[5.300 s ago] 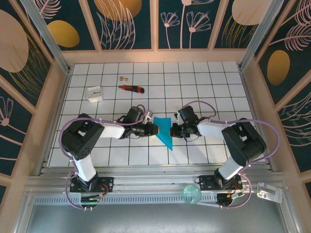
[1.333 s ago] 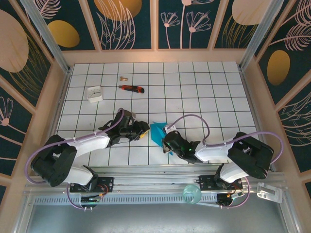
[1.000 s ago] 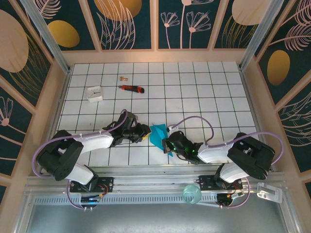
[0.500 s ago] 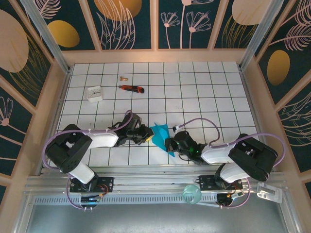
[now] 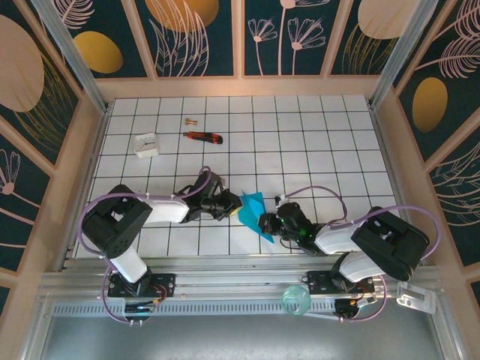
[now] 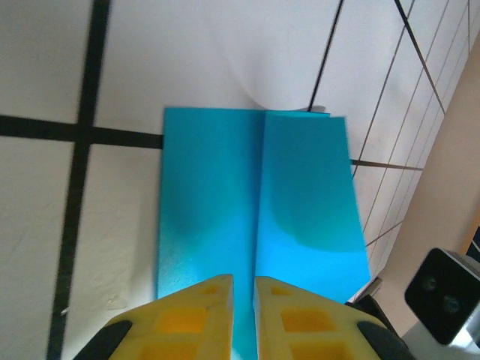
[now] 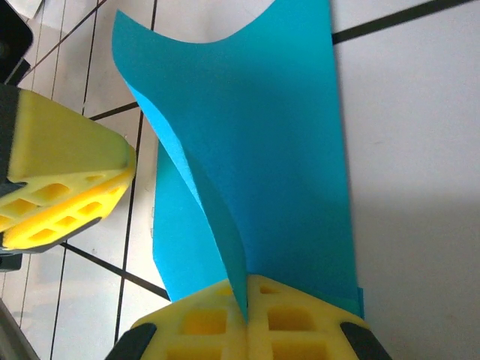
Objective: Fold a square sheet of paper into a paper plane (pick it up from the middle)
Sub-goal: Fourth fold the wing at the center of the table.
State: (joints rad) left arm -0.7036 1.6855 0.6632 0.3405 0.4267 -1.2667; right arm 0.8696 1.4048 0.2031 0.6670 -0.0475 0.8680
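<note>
We hold the folded paper (image 5: 253, 212) on the table (image 5: 300, 142) between both tools: left tool (image 6: 242, 300) nearly closed on its 9 o'clock edge, right tool (image 7: 247, 307) clamped at 5 o'clock (one flap curls up).

The paper (image 5: 253, 210) between the grippers is plain teal-blue, darker in its shaded curl. The left gripper (image 6: 244, 283) and right gripper (image 7: 247, 291) have yellow fingers on black bodies. Beneath them the table (image 5: 315, 150) is white with a black grid. Beyond the left gripper lie a red-and-black knife (image 5: 203, 136) and a white block (image 5: 145, 144).
</note>
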